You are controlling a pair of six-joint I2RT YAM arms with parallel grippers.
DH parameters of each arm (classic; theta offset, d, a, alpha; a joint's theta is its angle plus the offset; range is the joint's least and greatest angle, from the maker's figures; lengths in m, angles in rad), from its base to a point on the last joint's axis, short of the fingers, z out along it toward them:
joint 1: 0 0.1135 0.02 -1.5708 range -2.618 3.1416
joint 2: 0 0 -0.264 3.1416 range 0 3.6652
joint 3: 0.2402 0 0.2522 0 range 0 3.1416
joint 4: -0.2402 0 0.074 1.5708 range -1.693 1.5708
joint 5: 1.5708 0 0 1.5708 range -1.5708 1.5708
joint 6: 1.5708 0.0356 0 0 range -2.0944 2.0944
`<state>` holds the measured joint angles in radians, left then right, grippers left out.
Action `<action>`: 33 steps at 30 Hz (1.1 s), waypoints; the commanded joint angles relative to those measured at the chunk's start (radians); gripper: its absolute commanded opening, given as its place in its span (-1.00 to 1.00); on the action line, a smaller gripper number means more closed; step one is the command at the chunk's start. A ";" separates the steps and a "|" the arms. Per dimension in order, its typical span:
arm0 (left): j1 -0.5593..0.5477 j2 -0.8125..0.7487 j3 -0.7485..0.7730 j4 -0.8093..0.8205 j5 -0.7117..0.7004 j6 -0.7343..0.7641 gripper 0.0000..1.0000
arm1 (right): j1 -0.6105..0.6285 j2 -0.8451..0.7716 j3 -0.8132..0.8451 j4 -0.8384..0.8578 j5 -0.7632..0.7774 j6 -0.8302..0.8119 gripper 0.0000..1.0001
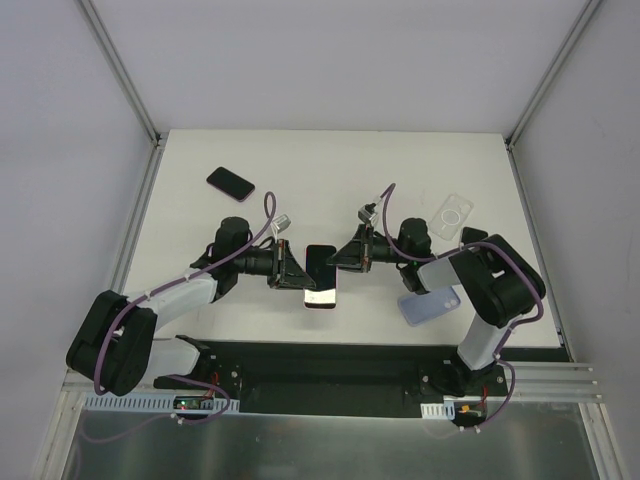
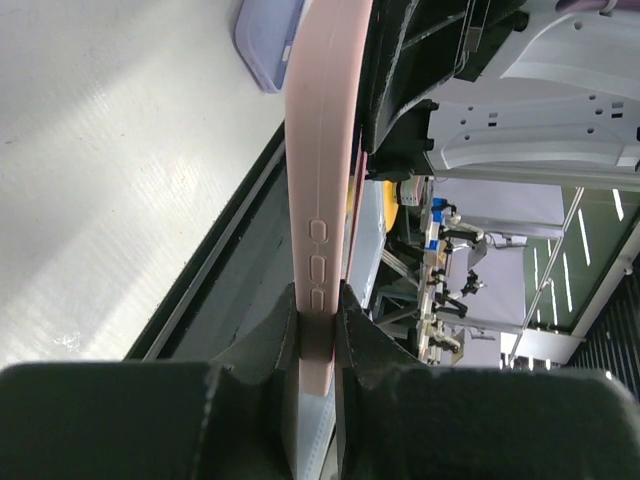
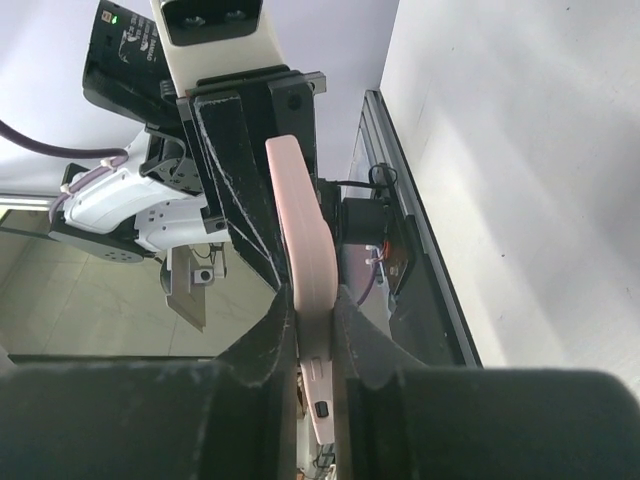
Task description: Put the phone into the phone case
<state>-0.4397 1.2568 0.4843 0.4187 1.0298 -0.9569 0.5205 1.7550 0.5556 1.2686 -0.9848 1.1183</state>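
Note:
A pink phone case [image 1: 321,290] with a dark-screened phone [image 1: 320,258] lying in its face is held above the table's front middle. I cannot tell whether the phone is fully seated. My left gripper [image 1: 298,272] is shut on the case's left edge and my right gripper [image 1: 345,258] on its right edge. In the left wrist view the pink case [image 2: 320,150] stands edge-on, pinched in the gripper [image 2: 320,300]. In the right wrist view the pink case [image 3: 305,230] is likewise pinched in the gripper [image 3: 313,300], with the left gripper [image 3: 240,150] clamped opposite.
A second black phone [image 1: 231,182] lies at the back left. A clear case [image 1: 452,215] lies at the back right. A lavender case [image 1: 430,300] lies by the right arm's base and shows in the left wrist view [image 2: 265,40]. A black strip [image 1: 330,355] marks the table's near edge.

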 commanded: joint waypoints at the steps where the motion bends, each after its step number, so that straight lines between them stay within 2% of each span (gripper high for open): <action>1: -0.013 -0.010 -0.007 0.088 0.021 -0.020 -1.00 | 0.003 -0.068 0.014 0.249 -0.003 0.032 -0.64; 3: -0.014 -0.022 -0.009 0.088 0.030 -0.023 -1.00 | 0.001 -0.072 0.013 0.247 -0.003 0.032 -0.45; 4: -0.014 -0.026 -0.010 0.088 0.033 -0.023 -1.00 | 0.001 -0.072 0.015 0.247 -0.002 0.032 -0.27; 8: -0.014 -0.057 -0.013 0.081 0.050 -0.020 -1.00 | -0.007 -0.078 0.015 0.200 0.005 0.008 0.06; 18: -0.014 -0.088 -0.016 0.035 0.073 0.009 -1.00 | -0.016 -0.107 0.021 0.069 0.005 -0.095 0.12; 20: -0.014 -0.089 -0.019 0.034 0.076 0.010 -1.00 | -0.014 -0.130 0.027 -0.016 0.008 -0.153 0.09; 26: -0.014 -0.080 -0.018 0.031 0.079 0.018 -1.00 | -0.017 -0.183 0.044 -0.136 0.009 -0.224 -0.18; 29: -0.014 -0.070 -0.009 -0.003 0.076 0.033 -1.00 | -0.016 -0.199 0.044 -0.179 0.020 -0.247 -0.43; 30: -0.014 -0.065 -0.007 -0.017 0.069 0.041 -1.00 | -0.016 -0.204 0.043 -0.189 0.023 -0.255 -0.63; 33: -0.014 -0.042 0.004 -0.064 0.062 0.061 -1.00 | -0.016 -0.221 0.046 -0.257 0.032 -0.313 -0.96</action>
<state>-0.4461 1.2015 0.4648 0.4030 1.0737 -0.9276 0.5079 1.6028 0.5560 1.0439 -0.9672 0.9131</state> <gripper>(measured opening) 0.110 0.134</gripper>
